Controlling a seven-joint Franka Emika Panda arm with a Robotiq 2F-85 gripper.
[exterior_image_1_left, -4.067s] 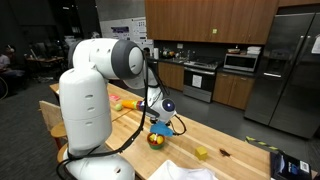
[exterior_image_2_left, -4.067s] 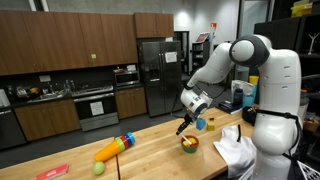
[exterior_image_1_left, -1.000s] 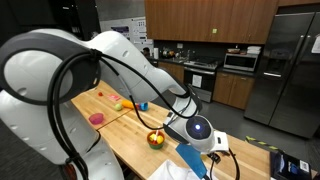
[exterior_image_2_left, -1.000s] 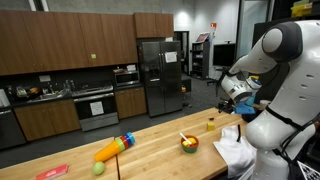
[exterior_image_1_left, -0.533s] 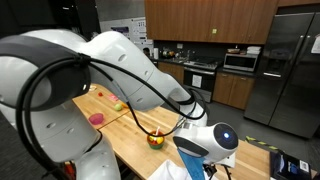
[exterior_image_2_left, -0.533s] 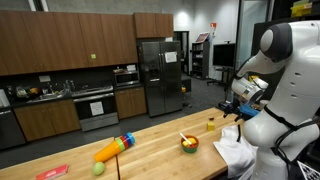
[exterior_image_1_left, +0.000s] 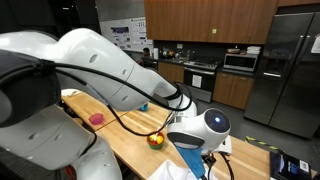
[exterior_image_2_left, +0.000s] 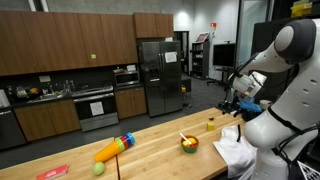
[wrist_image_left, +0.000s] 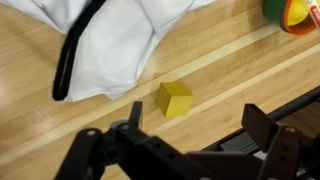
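Note:
In the wrist view my gripper (wrist_image_left: 198, 119) is open, with nothing between its dark fingers (wrist_image_left: 262, 124). It hangs above the wooden table (wrist_image_left: 60, 140). A small yellow cube (wrist_image_left: 174, 99) lies on the wood just beyond the fingertips, nearer the left finger and touching neither. In an exterior view the gripper (exterior_image_2_left: 238, 105) hovers above and to the right of the cube (exterior_image_2_left: 211, 125), near the table's end. A white cloth (wrist_image_left: 120, 35) with a black strap (wrist_image_left: 72, 55) lies just past the cube.
A bowl with colourful contents (exterior_image_2_left: 188, 143) (wrist_image_left: 291, 14) stands on the table near the cube. Further along lie an orange-and-striped toy (exterior_image_2_left: 113, 148), a green ball (exterior_image_2_left: 98, 169) and a red item (exterior_image_2_left: 52, 172). The white cloth (exterior_image_2_left: 232, 150) lies at the table's edge, by my base.
Four seconds ago the gripper hung by the bowl; it has since swung to the table's end, above the yellow cube. Over the last half second it hardly moved, and the jaws stayed open.

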